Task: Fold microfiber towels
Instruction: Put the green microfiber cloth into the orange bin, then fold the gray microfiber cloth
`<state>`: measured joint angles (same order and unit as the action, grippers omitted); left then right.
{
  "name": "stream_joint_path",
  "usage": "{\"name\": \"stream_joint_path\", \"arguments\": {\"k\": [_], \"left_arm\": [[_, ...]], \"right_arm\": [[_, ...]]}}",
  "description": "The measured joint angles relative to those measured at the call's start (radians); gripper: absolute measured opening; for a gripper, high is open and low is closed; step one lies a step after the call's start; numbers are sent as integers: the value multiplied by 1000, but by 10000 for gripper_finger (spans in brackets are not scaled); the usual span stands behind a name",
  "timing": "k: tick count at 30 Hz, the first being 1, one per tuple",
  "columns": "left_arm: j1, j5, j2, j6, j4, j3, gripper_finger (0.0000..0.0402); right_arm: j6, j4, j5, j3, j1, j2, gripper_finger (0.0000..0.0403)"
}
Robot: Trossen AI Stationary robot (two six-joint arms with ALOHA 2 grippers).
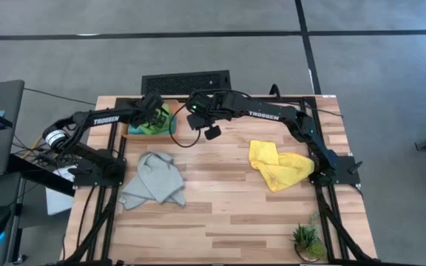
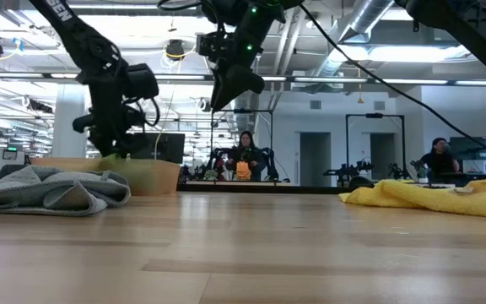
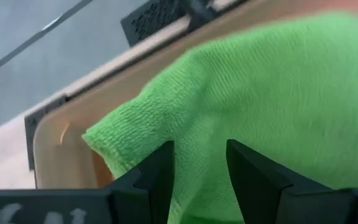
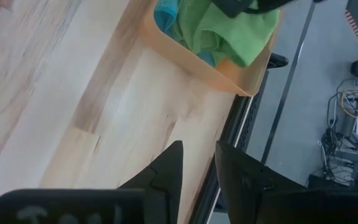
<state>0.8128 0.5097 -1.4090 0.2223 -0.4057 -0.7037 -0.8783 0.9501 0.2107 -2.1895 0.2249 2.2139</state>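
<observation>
step: left gripper (image 3: 197, 165) reaching into orange plastic bin (image 4: 194, 59), fingers spread over soft lime green microfiber towel (image 3: 272, 93) | advice: pinching one edge, lifting clear of bin | right gripper (image 4: 197, 165) hovering nearby, fingers apart, empty

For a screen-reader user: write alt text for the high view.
Two dark robot arms reach over a light wooden table toward a tray holding a lime green microfiber towel at its far edge. A crumpled light grey microfiber towel lies left, a crumpled yellow microfiber towel right, a small potted plant near the front corner.
</observation>
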Motion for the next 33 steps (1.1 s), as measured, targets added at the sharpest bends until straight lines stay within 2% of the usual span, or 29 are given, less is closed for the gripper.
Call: {"name": "stream_joint_path", "arguments": {"k": [4, 10, 18, 22, 27, 33], "left_arm": [[21, 4, 0, 0, 25, 40, 139], [11, 13, 25, -10, 39, 6, 139], [-30, 0, 178, -65, 9, -37, 139], [-112, -9, 311, -85, -87, -37, 139], [-272, -9, 469, -17, -211, -38, 139], [-504, -3, 556, 113, -336, -30, 139]], "right_arm": [[-1, 0, 0, 0, 0, 0, 118], [0, 5, 0, 0, 0, 0, 118], [14, 65, 29, 1, -6, -33, 118], [48, 150, 8, 1, -7, -85, 118], [159, 259, -28, 1, -12, -160, 118], [300, 513, -85, 2, -53, -219, 118]]}}
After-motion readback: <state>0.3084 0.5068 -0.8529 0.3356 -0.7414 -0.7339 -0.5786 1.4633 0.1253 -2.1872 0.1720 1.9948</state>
